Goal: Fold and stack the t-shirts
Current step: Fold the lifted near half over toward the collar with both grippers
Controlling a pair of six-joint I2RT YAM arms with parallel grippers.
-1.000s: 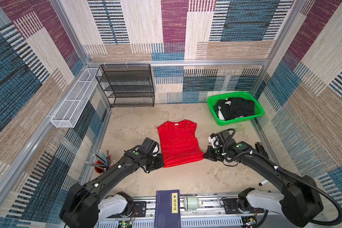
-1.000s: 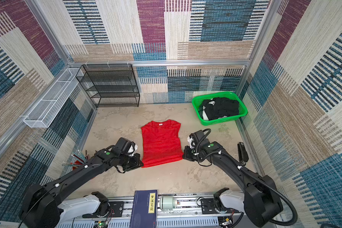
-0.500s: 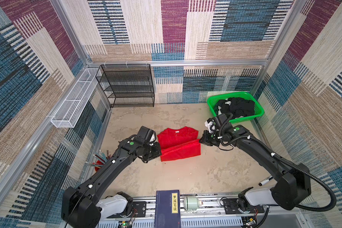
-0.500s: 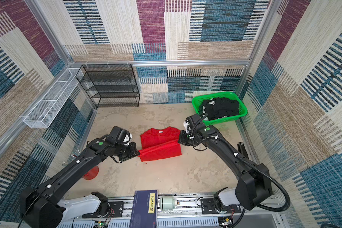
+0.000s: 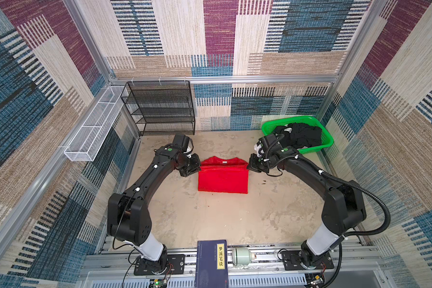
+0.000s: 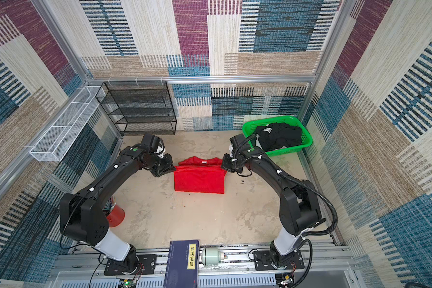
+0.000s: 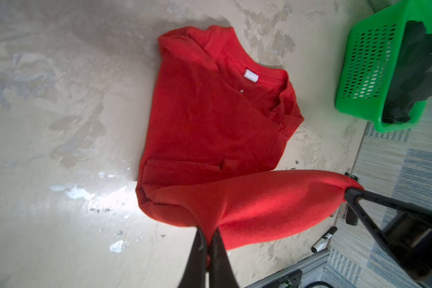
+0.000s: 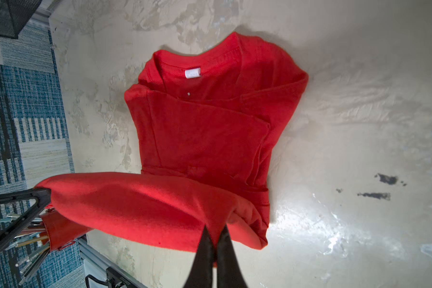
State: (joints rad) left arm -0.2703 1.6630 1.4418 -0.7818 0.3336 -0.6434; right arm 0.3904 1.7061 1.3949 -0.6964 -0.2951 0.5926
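Note:
The red t-shirt point(image 5: 222, 179) point(image 6: 198, 179) lies on the table's middle, its lower half doubled over toward the collar, and the white neck tag point(image 5: 224, 162) still shows. My left gripper point(image 5: 199, 167) point(image 7: 210, 232) is shut on the raised hem's left corner. My right gripper point(image 5: 249, 167) point(image 8: 215, 230) is shut on the right corner. In both wrist views the hem hangs stretched between the two grippers, above the flat part of the shirt point(image 7: 210, 119) point(image 8: 205, 134). Black t-shirts point(image 5: 299, 136) point(image 6: 278, 138) lie heaped in the green basket point(image 5: 327, 142) at the back right.
A black mesh rack point(image 5: 160, 109) stands at the back left, with a white wire basket point(image 5: 92, 127) on the left wall. A red pen cup point(image 6: 115, 215) sits by the left arm's base. A blue book point(image 5: 211, 261) lies on the front rail. A marker point(image 7: 324, 239) lies near the right edge.
Both grippers carried the shirt's hem from the near side up toward the collar. The flat shirt is now folded in half crosswise.

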